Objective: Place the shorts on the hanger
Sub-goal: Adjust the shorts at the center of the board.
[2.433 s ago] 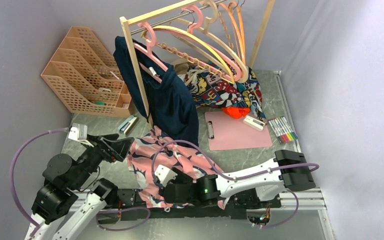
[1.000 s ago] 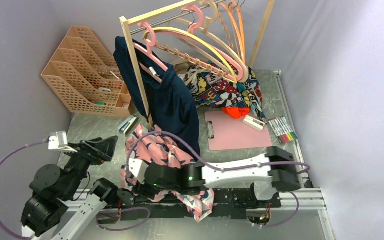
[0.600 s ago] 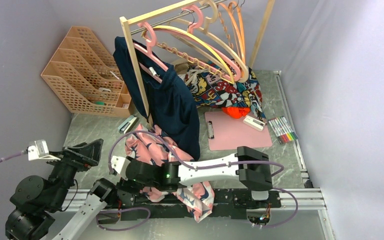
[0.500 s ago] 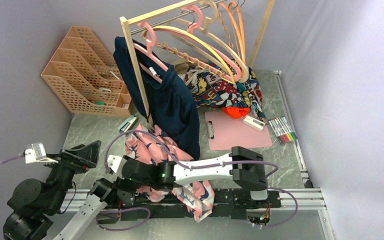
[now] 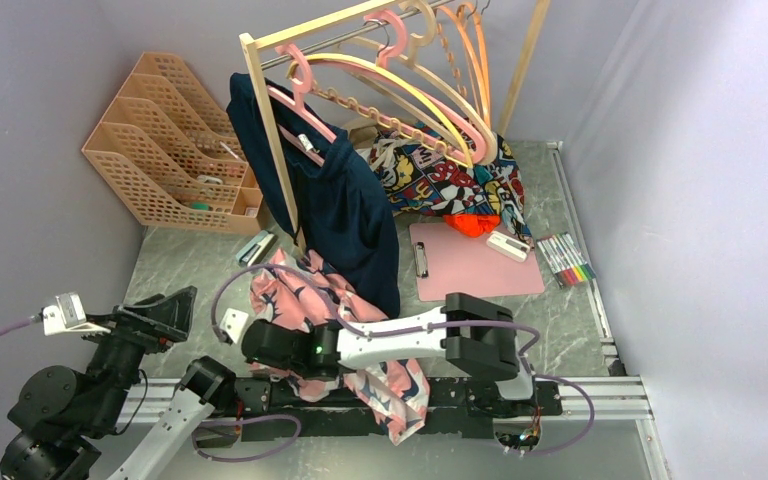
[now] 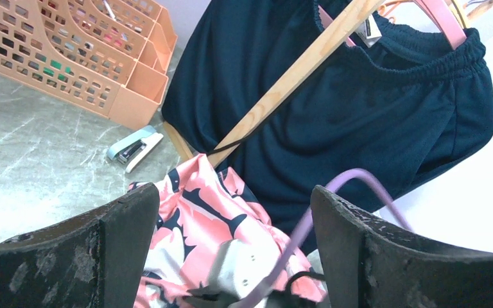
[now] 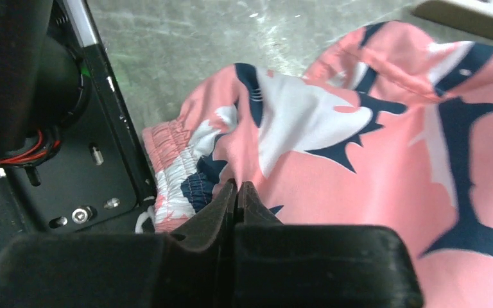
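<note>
The right claw (image 7: 237, 190) pinches a fold of the soft salmon-pink fabric shorts with navy and white blotches (image 5: 298, 298), which lie crumpled at the near edge of the bench (image 5: 190, 262). The left claw (image 6: 231, 196) hangs spread and empty towards the left edge. This looks like the pick-up step: next, they must be lifted towards the thin pale yellow plastic hanger (image 5: 412, 86) hanging near the far edge.

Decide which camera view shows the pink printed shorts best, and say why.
Top external: it shows the shorts spread from the rack to the near rail, though the right arm crosses them. The right wrist view shows a wide stretch of them, but not the whole; the left wrist view, one corner.
</note>
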